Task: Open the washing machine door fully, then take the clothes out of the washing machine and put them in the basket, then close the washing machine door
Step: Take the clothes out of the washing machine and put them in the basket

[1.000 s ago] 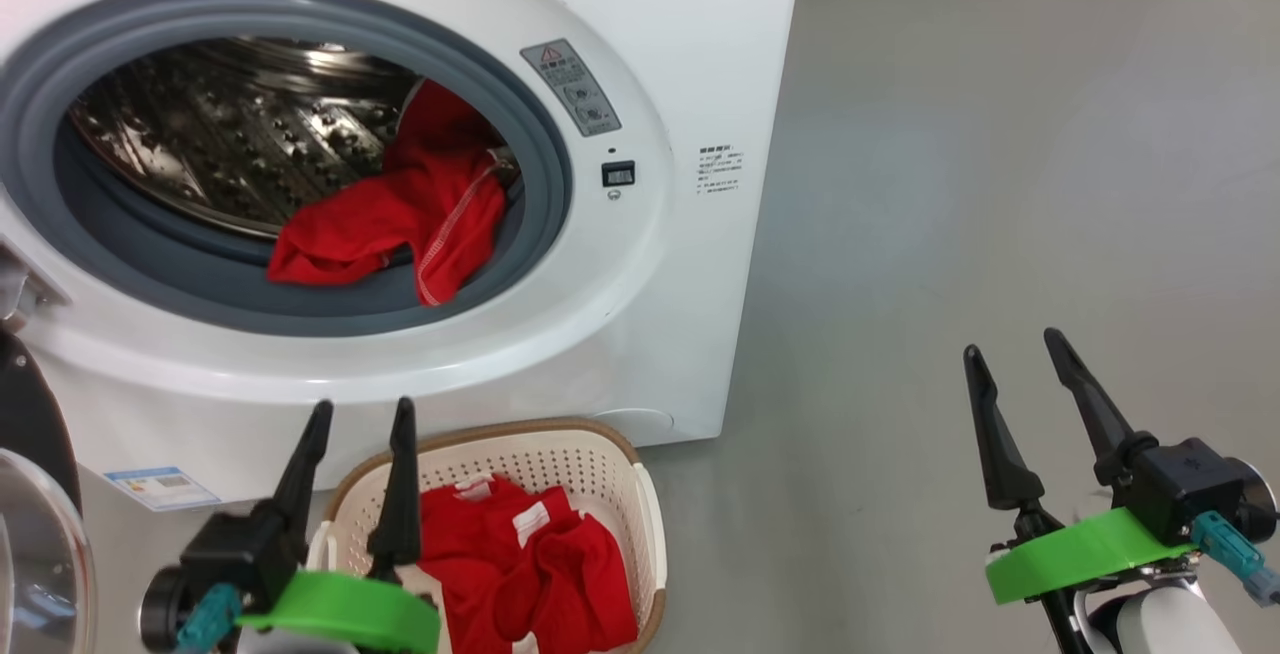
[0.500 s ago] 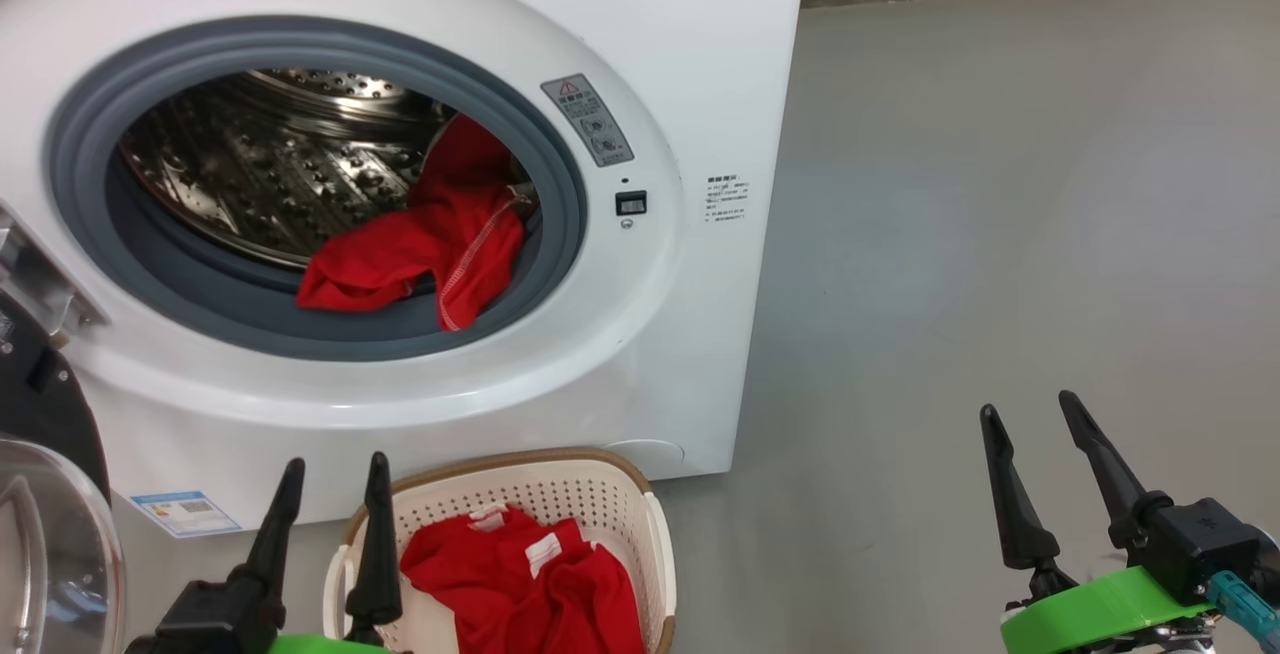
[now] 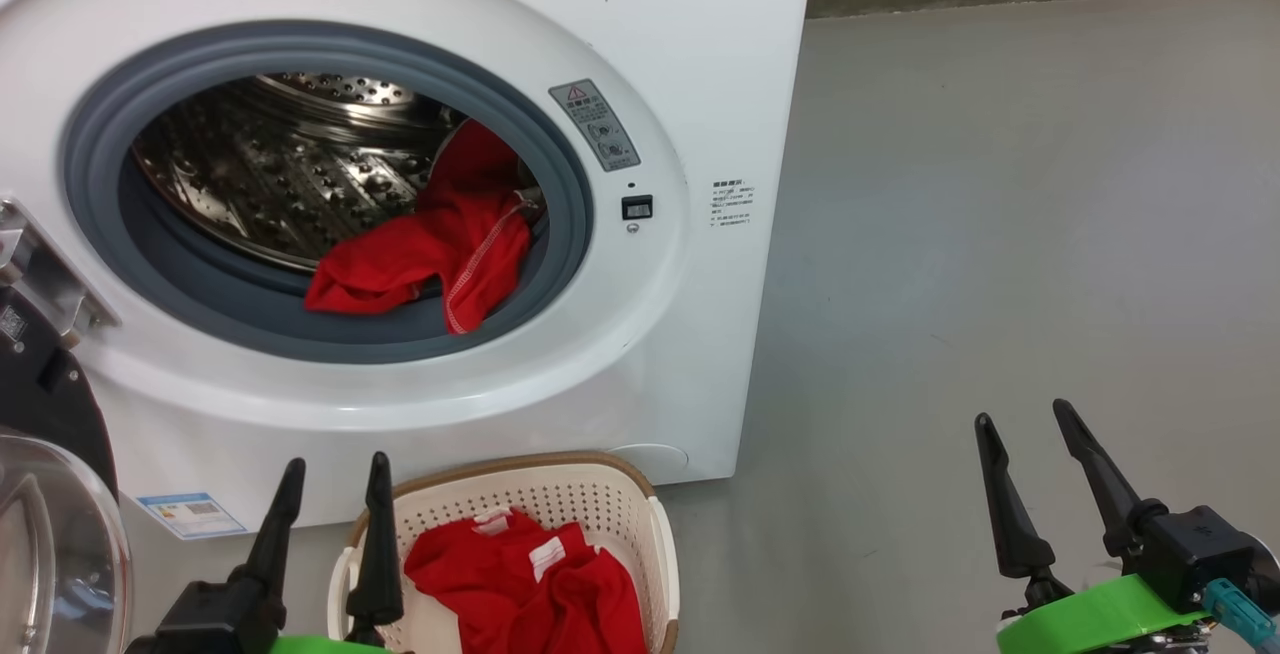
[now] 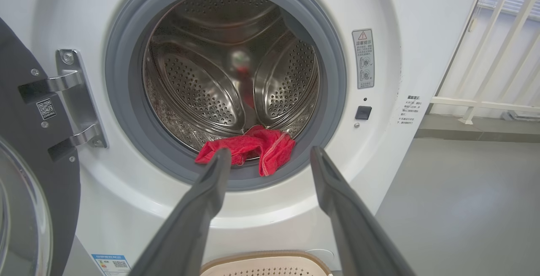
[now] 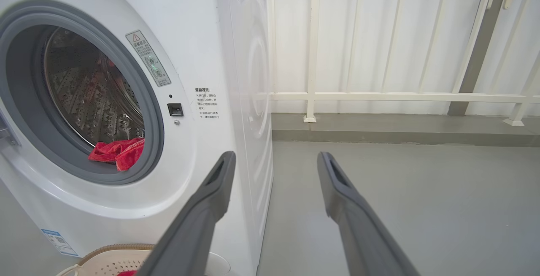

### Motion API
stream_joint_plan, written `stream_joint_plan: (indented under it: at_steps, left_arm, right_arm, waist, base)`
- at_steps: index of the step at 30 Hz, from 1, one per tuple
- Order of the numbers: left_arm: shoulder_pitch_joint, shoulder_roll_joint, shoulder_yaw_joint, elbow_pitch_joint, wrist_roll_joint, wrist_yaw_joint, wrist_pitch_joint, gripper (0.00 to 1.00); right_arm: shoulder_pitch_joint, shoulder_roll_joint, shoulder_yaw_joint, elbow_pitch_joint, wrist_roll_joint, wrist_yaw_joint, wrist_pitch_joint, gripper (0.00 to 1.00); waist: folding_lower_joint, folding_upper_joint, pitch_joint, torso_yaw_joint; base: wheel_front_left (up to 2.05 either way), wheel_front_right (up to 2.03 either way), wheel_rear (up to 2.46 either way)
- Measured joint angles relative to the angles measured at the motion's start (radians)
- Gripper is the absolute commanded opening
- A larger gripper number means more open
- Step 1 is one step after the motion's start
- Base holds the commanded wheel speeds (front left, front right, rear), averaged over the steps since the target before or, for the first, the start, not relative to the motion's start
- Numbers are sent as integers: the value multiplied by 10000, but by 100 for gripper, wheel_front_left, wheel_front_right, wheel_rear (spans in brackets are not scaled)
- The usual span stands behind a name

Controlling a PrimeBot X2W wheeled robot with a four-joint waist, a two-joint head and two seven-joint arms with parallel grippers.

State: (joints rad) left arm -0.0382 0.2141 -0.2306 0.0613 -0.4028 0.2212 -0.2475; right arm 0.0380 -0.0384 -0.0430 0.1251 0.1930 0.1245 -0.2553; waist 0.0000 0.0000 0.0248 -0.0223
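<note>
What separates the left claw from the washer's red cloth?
In the head view, the washing machine's white front and grey rubber ring lie between left gripper and red cloth.

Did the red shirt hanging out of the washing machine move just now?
No. The bright red garment drapes over the same spot on the grey rubber ring; only the camera shifted.

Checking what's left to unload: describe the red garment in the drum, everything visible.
The red garment is soft, matte-looking fabric with white stitching along one hem, crumpled in a heap at the steel drum's front lip, toward the right. One fold hangs out over the grey rubber ring; another part climbs the drum wall.
</note>
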Motion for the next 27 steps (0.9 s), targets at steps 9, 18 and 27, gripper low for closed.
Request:
stream_joint_plan:
  at_steps: [9, 18, 27]
  left_arm:
    - [22, -12, -12, -77, -232, 0, 96, 100]
    - [-253, -40, 40, 48, -637, -199, 184, 100]
    - [-1610, -67, 205, 748, -652, -470, 69, 100]
  right_arm:
    - [1, 0, 173, -12, 6, 0, 0, 100]
    - [-57, 0, 230, -90, 19, 0, 0, 100]
    - [-616, 0, 322, -113, 98, 0, 0, 100]
  waist:
    - [0, 0, 111, -54]
    - [0, 0, 758, -176]
    - [0, 0, 1666, -310]
  base:
    - [0, 0, 0]
    - [0, 0, 0]
    - [0, 0, 0]
